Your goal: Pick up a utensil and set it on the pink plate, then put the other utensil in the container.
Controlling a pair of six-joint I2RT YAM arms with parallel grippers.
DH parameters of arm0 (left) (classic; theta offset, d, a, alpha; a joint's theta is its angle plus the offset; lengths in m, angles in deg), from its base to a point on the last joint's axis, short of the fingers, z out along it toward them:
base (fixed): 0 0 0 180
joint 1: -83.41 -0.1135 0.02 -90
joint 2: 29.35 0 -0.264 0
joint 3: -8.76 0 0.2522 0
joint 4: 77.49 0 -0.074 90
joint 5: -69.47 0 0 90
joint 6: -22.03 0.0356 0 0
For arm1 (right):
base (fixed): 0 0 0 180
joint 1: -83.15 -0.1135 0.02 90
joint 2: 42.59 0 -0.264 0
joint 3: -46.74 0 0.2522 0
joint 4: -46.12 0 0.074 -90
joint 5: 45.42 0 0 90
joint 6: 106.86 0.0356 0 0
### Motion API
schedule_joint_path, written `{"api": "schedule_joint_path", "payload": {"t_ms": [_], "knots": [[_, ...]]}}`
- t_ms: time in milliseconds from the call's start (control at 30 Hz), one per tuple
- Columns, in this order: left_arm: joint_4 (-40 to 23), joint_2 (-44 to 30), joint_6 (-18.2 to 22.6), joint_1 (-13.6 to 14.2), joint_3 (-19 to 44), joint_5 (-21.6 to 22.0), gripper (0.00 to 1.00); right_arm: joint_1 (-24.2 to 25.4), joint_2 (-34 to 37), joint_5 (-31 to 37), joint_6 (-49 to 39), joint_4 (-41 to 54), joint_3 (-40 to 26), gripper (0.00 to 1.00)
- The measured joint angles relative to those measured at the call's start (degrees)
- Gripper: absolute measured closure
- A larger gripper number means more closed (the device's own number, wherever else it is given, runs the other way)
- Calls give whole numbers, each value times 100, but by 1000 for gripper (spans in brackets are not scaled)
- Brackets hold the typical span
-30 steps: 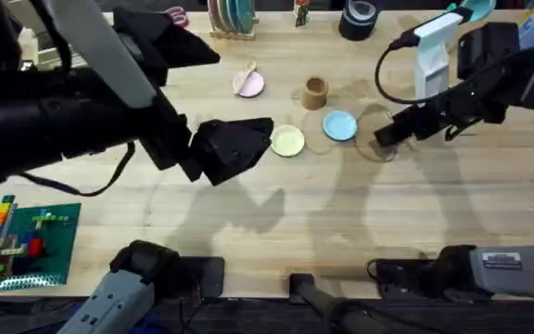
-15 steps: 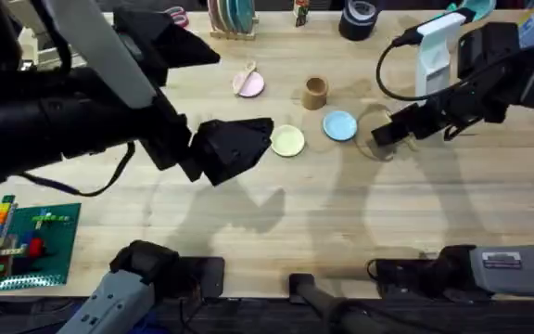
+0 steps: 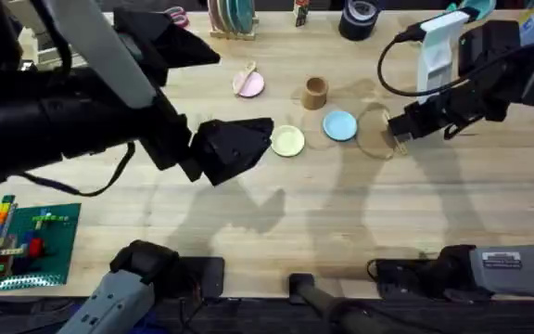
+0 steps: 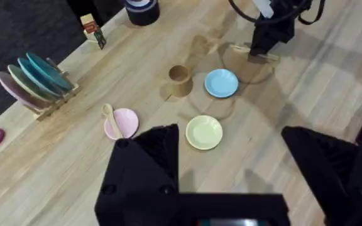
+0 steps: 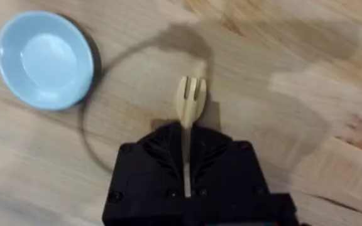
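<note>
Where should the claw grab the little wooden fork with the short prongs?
On its thin handle, coming straight down from above. The small light wooden fork lies flat on the wooden table, so only a top-down pinch across the narrow handle fits. The right claw is shut on the handle, prongs sticking out in front, apart from the round light blue plate.

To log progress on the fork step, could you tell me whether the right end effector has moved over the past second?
No. The right end effector, shut on the fork, has stayed in place in the overhead view, beside the light blue plate.
</note>
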Motion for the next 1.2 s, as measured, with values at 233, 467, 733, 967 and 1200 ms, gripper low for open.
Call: {"api": "schedule_joint_path", "payload": {"t_ms": [233, 467, 733, 967, 1200], "knots": [[2, 2, 0, 0, 0, 0, 7, 0, 0, -53, 0, 161, -26, 961], [0, 1, 0, 0, 0, 0, 6, 0, -2, -88, 0, 256, -51, 964], [0, 2, -2, 0, 0, 0, 6, -33, -318, -145, 507, 937, -153, 971], [0, 0, -2, 0, 0, 0, 6, -33, -1030, -869, 695, 928, -450, 971], [0, 0, -2, 0, 0, 2, 6, -33, -1590, -2068, 736, 664, -503, 970]]}}
